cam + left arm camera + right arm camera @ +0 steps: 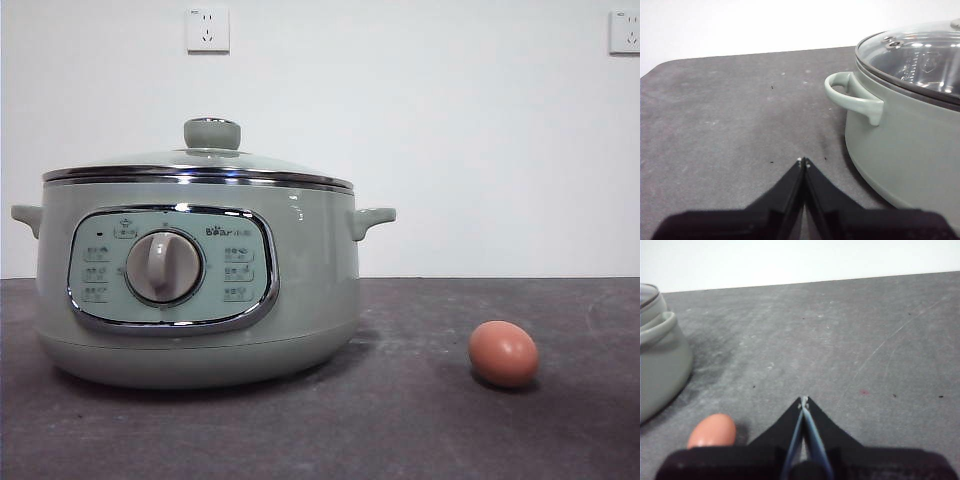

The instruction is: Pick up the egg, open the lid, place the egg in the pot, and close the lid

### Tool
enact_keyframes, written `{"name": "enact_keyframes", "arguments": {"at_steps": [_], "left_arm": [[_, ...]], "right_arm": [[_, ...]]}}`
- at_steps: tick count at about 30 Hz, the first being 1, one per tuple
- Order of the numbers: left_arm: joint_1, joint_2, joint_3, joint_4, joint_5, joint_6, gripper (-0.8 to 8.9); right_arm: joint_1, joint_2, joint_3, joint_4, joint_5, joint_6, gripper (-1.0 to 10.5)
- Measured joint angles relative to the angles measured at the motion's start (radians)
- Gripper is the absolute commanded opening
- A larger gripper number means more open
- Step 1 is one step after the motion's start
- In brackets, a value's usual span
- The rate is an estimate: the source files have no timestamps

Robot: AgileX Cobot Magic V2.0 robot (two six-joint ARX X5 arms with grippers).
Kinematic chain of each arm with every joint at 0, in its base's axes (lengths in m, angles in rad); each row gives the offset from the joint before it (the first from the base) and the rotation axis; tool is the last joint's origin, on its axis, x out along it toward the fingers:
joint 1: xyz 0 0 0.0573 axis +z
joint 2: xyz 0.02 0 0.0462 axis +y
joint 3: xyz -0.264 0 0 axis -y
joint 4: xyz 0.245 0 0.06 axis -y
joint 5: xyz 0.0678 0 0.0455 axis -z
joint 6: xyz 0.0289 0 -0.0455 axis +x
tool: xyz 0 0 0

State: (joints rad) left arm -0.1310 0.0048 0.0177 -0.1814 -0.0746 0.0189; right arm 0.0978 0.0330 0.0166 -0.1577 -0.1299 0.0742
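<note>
One egg (pixel 503 353), small, reddish-brown and matte, lies bare on the dark grey desk (pixel 400 420), toward the desk's right side as seen from the front edge, well apart from the pot (pixel 200 290). The pot is large, round and pale sage green, with a chrome-framed panel and central dial facing the front edge; the glass lid (pixel 200 165) with its green knob sits closed on it. Nothing stands between egg and pot. The egg lies on its side, long axis roughly toward the front edge. The right hand (pixel 804 400) hovers just beside the egg, jaws pressed together, holding nothing. The left hand (pixel 803 162), likewise closed and empty, hangs near the pot's side handle (pixel 852 100).
</note>
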Motion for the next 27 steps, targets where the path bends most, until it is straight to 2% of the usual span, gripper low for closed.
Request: {"name": "enact_keyframes", "arguments": {"at_steps": [5,10,13,16,20,27], "left_arm": [[0.0,0.0,0.0,0.0,0.005,-0.016,-0.03],[0.0,0.0,0.0,0.001,0.05,-0.138,-0.03],[0.0,0.0,0.0,0.004,0.101,-0.224,-0.03],[0.0,0.0,0.0,0.008,0.171,-0.286,-0.04],[0.0,0.0,0.004,0.018,0.246,-0.342,-0.06],[0.0,0.0,0.134,-0.024,0.254,-0.398,-0.06]], "right_arm": [[0.0,0.0,0.0,0.011,-0.001,0.123,0.0],[0.0,0.0,0.0,0.011,-0.002,0.302,0.0],[0.0,0.0,0.0,0.011,-0.042,0.4,0.0],[0.0,0.0,0.0,0.01,-0.078,0.444,0.0],[0.0,0.001,0.029,-0.012,-0.08,0.484,-0.1],[0.0,0.036,0.17,-0.069,-0.08,0.502,-0.1]]}}
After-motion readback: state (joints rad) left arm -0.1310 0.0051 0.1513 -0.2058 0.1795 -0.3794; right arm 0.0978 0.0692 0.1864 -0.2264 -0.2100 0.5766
